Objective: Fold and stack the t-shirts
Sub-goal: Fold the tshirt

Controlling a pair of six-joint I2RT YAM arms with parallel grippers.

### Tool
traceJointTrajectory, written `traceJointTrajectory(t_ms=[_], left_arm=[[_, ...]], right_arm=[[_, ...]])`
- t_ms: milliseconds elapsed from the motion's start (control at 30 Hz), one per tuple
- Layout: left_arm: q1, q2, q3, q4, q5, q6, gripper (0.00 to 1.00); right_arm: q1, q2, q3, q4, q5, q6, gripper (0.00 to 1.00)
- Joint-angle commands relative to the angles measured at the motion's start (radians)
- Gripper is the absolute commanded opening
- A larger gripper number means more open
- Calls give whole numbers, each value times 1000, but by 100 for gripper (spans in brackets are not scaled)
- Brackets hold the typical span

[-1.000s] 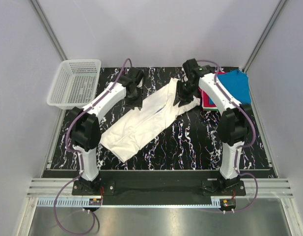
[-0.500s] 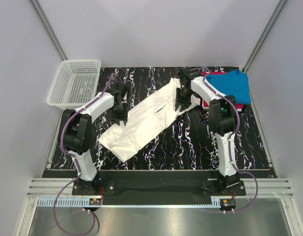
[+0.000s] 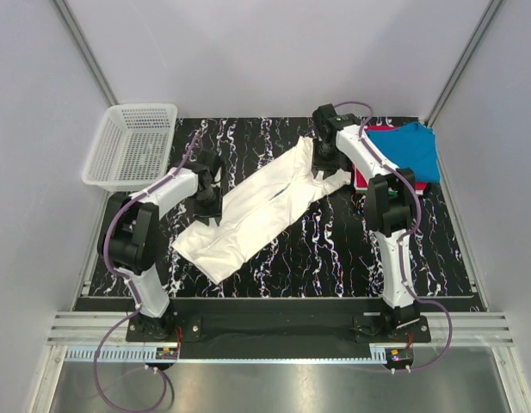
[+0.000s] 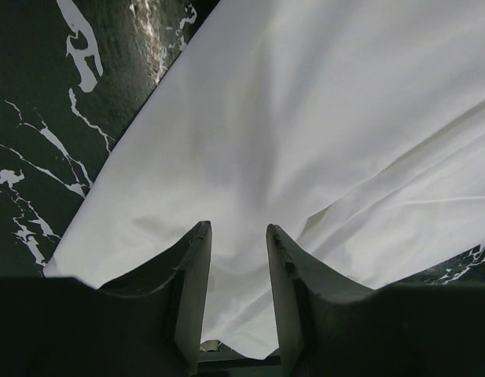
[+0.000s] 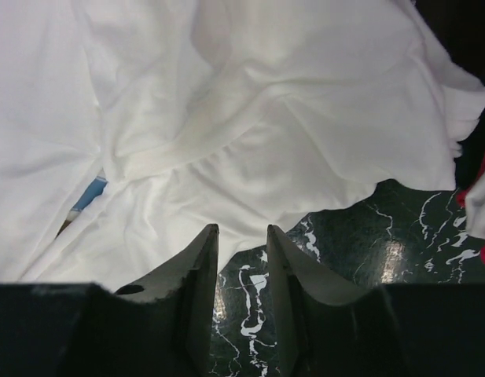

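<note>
White t-shirt, no print showing bar a blue fleck, on black marble-look table w/ white veins. Blue t-shirt over red t-shirt. Basket: white mesh; arms white & blk, cables purple.

white t-shirt: soft matt cloth; table: glossy black marble; basket: plastic mesh

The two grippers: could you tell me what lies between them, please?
The white t-shirt, lying diagonally from the left gripper to the right gripper; the top view shows it.

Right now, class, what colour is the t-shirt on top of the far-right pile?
The t-shirt is blue; the top external view shows it best.
</note>
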Motion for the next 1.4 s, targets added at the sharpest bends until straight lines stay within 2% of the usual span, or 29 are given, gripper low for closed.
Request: traceJointTrajectory(t_ms=[0,300,400,433,467,500,533,633,833,1100,1367], left_arm=[[1,-19,-42,41,-2,7,36],[-1,4,-76,69,38,-27,35],[1,23,-73,69,49,-19,29],[1,27,-73,69,50,-14,18],[1,30,-73,67,58,-14,9],[1,38,-75,65,61,-14,2],[1,40,-76,65,75,-14,0],[-1,27,-90,65,107,-17,0],[-13,-31,-144,55,132,-14,0],[-77,-59,-194,53,161,-10,0],[-222,-86,-228,84,221,-25,0]], right_arm=[[-7,85,51,-41,88,-29,38],[-9,184,47,-41,60,-6,36],[-9,220,70,-44,59,-3,17],[-9,227,80,-47,57,-3,12],[-7,237,106,-52,54,-3,0],[-9,259,122,-59,56,-4,0],[-9,275,143,-76,56,-4,0],[-9,330,244,-107,59,-15,0],[-10,471,546,-165,49,-18,0],[-18,524,616,-115,-87,-13,0],[-23,547,666,-61,-164,-15,0]])
